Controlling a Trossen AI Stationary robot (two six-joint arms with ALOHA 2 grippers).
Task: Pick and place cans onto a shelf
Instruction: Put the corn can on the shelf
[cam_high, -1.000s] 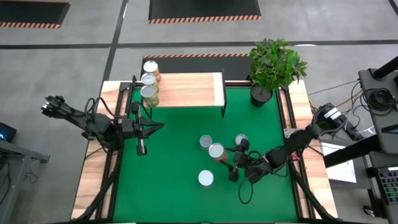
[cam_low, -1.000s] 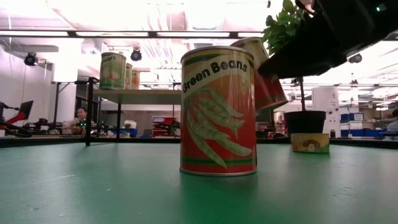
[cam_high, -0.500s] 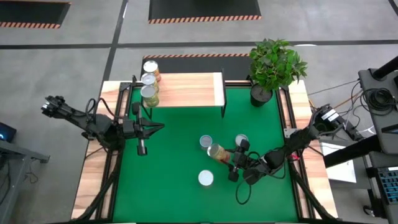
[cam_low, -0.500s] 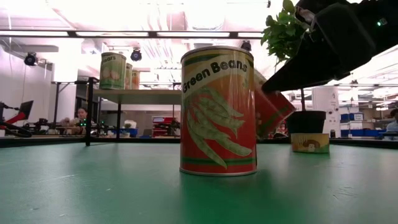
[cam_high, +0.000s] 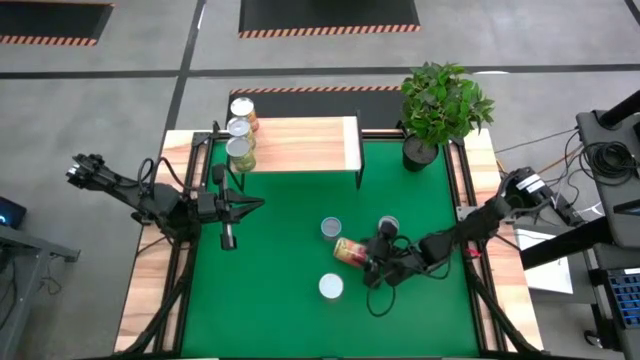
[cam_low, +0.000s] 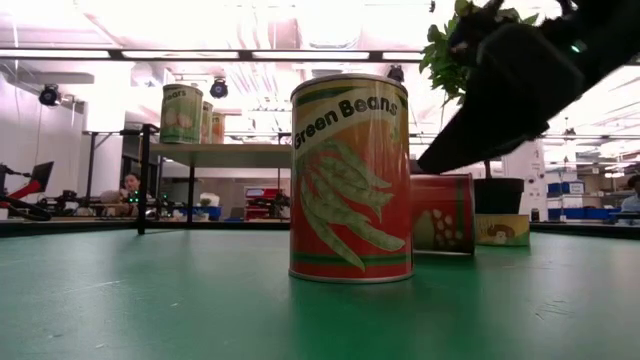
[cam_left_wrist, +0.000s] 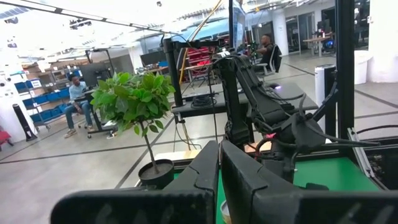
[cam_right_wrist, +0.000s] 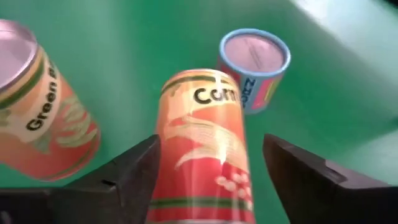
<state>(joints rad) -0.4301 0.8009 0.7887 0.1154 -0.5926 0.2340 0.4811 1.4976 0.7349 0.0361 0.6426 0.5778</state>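
Orange corn can (cam_right_wrist: 202, 146) — lying between parted right end effector (cam_right_wrist: 211, 180) fingers.

Three cans (cam_high: 240, 128) stand in a row on the left end of the shelf (cam_high: 300, 143), at the table's far edge. A potted plant (cam_high: 440, 108) stands right of the shelf. On the mat (cam_high: 270, 290), a tipped can (cam_high: 349, 251) lies between two upright cans (cam_high: 331, 229) (cam_high: 330, 287); a fourth can (cam_high: 388, 226) stands just to the right.

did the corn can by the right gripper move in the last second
Yes. The corn can was held tilted above the mat beside the blue can; now it lies tipped over on the green mat, between the right gripper's open fingers.
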